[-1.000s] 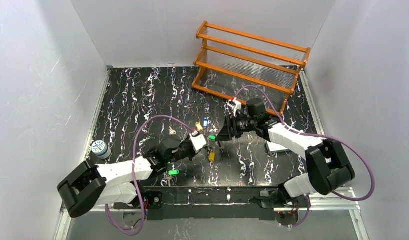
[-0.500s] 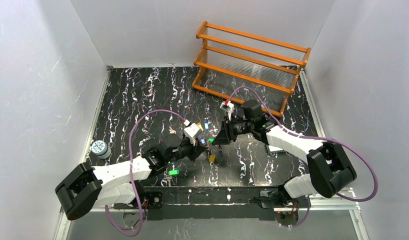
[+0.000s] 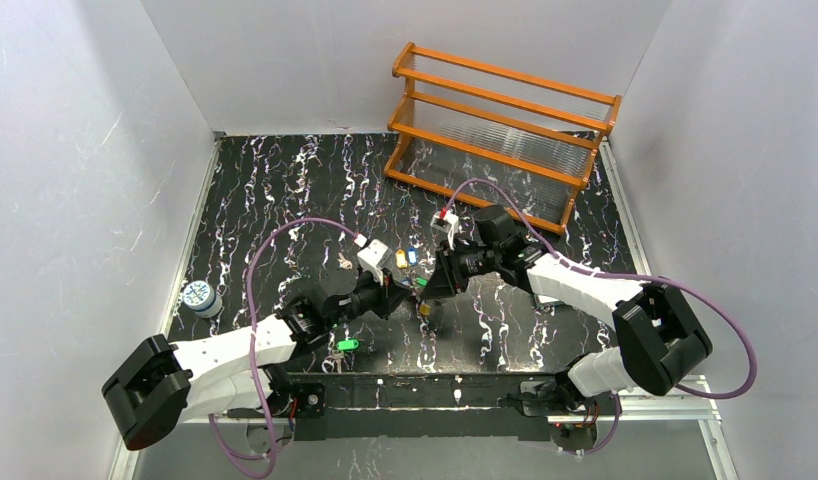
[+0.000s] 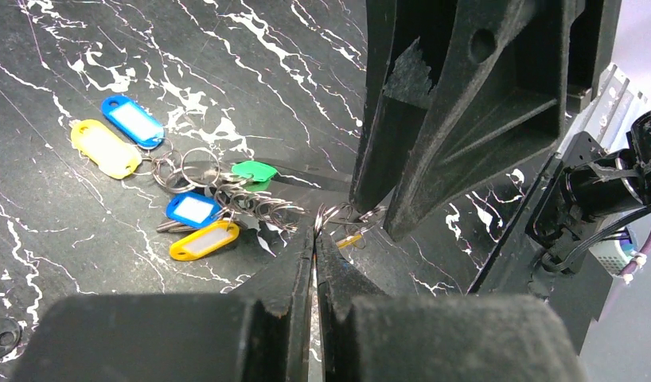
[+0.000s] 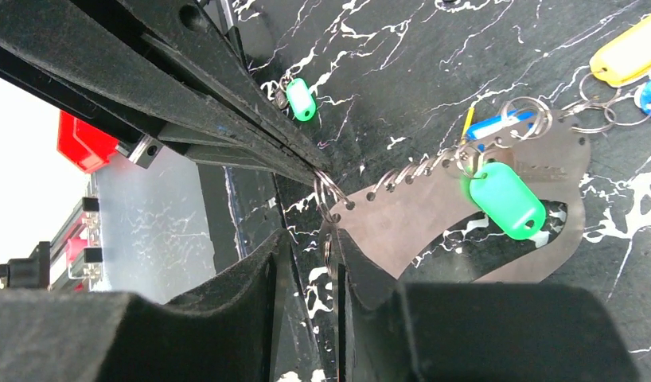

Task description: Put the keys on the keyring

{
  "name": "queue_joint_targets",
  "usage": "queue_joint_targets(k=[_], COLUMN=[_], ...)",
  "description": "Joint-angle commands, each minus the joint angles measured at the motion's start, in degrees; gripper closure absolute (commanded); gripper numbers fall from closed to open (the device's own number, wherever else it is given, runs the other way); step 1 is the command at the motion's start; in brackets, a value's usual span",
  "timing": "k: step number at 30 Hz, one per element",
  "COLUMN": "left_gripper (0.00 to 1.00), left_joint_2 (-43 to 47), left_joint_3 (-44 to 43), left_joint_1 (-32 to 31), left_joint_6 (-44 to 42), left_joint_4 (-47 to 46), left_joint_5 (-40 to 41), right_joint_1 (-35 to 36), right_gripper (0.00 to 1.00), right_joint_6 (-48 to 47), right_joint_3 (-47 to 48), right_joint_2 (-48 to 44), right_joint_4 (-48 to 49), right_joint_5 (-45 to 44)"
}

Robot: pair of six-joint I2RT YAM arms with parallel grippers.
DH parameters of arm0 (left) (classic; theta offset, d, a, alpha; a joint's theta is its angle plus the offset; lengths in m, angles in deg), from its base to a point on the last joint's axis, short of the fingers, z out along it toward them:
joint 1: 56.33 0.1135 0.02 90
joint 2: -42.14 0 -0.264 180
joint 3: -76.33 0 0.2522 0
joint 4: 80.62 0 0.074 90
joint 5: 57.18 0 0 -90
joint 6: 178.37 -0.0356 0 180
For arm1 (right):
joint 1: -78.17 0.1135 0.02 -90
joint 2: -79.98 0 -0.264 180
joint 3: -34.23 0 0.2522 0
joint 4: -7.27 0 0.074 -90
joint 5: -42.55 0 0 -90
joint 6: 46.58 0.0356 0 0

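Orange rack; small, seemingly blue-white can.
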Motion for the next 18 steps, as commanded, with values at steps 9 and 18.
queue_joint_targets(k=[9,18], left_gripper=[1.0,1.0], left_joint_2=[0.8,0.9], left_joint_3=[-2.7,-2.6], left_joint_1=[-0.3,-0.3], left_joint_6=[0.4,0.4], left_joint_4=[0.0,0.1], left_joint_5=[0.7,-0.7], right_joint_1=[2.9,3.4], right_gripper=[0.72,0.73], right_joint_6=[-0.5,-0.1], right_joint_3=[4.3,5.1], right_joint_2=[2.3,2.5], right_joint_4=[1.6,1.7], right_joint_5=[-2.2,-5.9])
